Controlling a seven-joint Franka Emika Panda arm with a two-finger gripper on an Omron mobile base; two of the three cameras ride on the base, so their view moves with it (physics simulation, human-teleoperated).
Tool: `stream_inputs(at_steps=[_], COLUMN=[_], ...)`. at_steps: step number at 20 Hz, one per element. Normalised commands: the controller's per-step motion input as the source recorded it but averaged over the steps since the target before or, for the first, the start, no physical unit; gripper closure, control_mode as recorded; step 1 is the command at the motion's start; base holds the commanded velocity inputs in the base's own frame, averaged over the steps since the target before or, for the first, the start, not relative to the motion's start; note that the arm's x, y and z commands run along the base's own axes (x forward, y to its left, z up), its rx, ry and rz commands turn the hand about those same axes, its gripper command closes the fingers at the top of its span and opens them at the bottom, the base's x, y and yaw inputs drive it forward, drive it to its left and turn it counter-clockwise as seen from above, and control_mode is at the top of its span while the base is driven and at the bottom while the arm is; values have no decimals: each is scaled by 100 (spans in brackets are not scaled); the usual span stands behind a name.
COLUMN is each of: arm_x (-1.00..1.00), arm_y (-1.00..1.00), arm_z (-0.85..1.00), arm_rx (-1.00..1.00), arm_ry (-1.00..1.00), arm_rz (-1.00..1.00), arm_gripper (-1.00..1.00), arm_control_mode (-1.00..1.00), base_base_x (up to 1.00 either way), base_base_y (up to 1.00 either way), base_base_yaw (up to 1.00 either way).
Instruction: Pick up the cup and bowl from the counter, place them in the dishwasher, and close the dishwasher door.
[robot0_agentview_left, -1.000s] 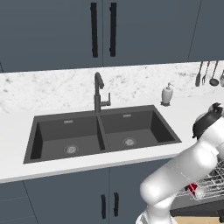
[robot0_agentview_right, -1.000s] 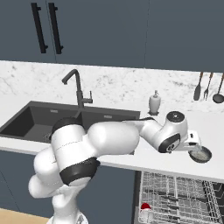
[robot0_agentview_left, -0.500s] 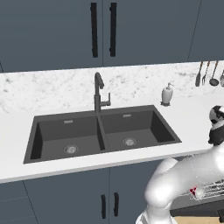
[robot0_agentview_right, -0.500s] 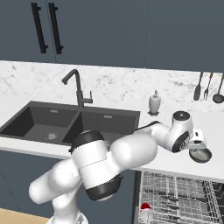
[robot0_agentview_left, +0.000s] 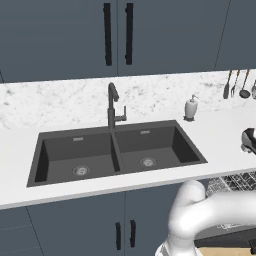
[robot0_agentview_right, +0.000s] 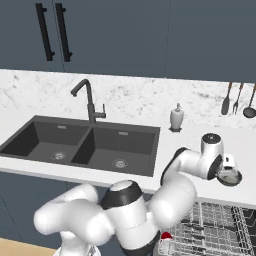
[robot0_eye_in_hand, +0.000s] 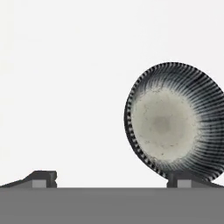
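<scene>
At the right of the right base view, the gripper (robot0_agentview_right: 231, 170) hangs just over the bowl (robot0_agentview_right: 230, 177) on the counter (robot0_agentview_right: 150, 150), fingers spread wide. The cup (robot0_agentview_right: 165, 237) sits bottom centre in the dishwasher (robot0_agentview_right: 220, 232) rack.

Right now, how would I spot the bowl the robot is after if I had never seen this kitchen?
Follow the white marble counter right, past the dark double sink and the white soap bottle. Near the front edge, by the gripper, sits the bowl. It is small and round, with a dark ribbed rim and pale grey inside.
</scene>
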Motion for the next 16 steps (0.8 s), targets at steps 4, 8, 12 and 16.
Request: stream_inputs(at_steps=[4,8,12,16], arm_x=[33,34,30,22], arm_y=[-20,-3,-19,-49], arm_z=[-13,0,-1,-1], arm_rx=[0,0,0,3], arm_ry=[-1,-1,1,4], arm_rz=[6,9,14,18], arm_gripper=[-100,-100,-100,-100], arm_control_mode=[-100,-100,-100,-100], base_base_x=[0,0,0,0], base_base_y=[0,0,0,0], base_base_yaw=[0,0,0,0])
